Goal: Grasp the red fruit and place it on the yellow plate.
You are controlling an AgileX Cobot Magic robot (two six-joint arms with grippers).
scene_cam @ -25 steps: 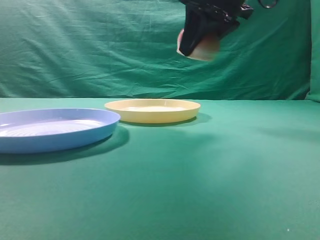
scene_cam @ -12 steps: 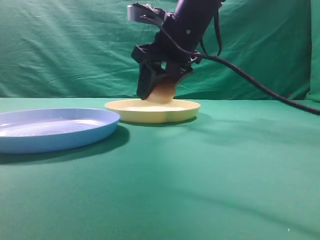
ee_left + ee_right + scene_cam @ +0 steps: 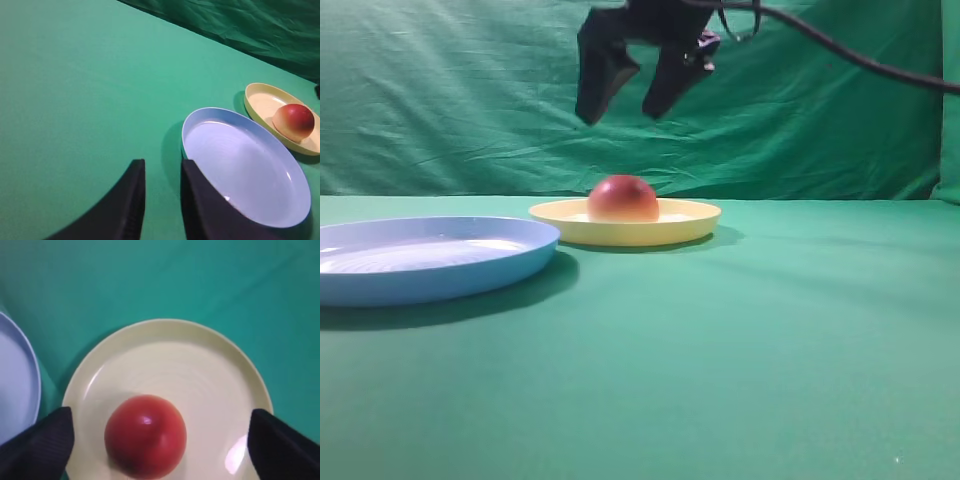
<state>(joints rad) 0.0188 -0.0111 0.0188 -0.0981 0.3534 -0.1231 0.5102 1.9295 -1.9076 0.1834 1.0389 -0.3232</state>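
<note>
Green cloth table (image 3: pixel 770 350) fills the view. Blue plate (image 3: pixel 420 260) sits near left; yellow plate (image 3: pixel 690 222) lies just right of it and farther back, apart from it. Red fruit (image 3: pixel 623 199) rests dome-up on the yellow plate, near its centre.

Right gripper (image 3: pixel 630 85) hangs above the fruit, jaws spread wide, holding nothing. Left gripper (image 3: pixel 161 195) is out of the high view, a narrow gap between its fingers, nothing held.

Step judged: placing done, release complete. Next move calls only for a clear retreat without brushing the fruit.

Half a second earlier the right gripper was down at the plate with the fruit in it; now it is raised and empty.
</note>
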